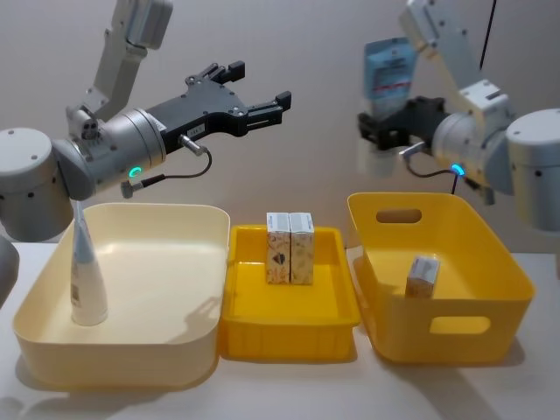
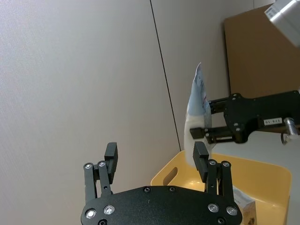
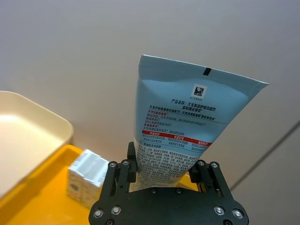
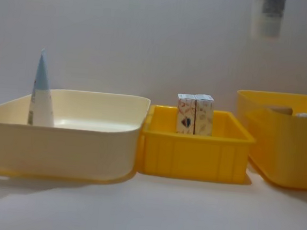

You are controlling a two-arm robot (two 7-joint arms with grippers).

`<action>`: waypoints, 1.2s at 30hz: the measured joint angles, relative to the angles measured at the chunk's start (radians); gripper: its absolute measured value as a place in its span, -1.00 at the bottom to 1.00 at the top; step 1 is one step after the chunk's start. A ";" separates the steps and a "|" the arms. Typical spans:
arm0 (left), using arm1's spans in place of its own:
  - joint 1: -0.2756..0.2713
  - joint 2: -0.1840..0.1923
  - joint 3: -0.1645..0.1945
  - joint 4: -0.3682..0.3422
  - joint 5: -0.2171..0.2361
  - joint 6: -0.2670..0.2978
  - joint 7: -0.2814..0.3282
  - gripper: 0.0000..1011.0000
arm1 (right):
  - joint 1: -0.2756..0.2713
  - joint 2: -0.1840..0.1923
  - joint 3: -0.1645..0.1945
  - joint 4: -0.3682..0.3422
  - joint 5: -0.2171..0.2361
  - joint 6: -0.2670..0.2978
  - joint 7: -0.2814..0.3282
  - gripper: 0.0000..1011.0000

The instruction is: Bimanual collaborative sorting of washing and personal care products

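Observation:
My right gripper (image 1: 385,131) is raised above the back of the yellow basket (image 1: 499,262) and is shut on a pale blue-and-white squeeze tube (image 1: 390,72), crimped end up; the right wrist view shows the tube (image 3: 187,122) clamped in that gripper (image 3: 164,171). My left gripper (image 1: 258,86) hovers open and empty, high above the yellow tray (image 1: 289,337), pointing toward the held tube (image 2: 198,112). Another tube (image 1: 85,280) stands upright in the cream bin (image 1: 157,367). Two patterned boxes (image 1: 290,248) stand side by side in the tray. One box (image 1: 423,276) lies in the basket.
The three containers sit side by side on the white table: cream bin (image 4: 60,139) on the left, yellow tray (image 4: 193,156) in the middle, yellow basket (image 4: 285,148) on the right. A plain wall stands behind them. A strip of bare table runs along the front.

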 joint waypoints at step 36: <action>0.000 0.000 0.000 0.000 0.000 0.000 0.000 0.98 | 0.143 0.044 -0.023 0.273 -0.106 0.192 -0.015 0.93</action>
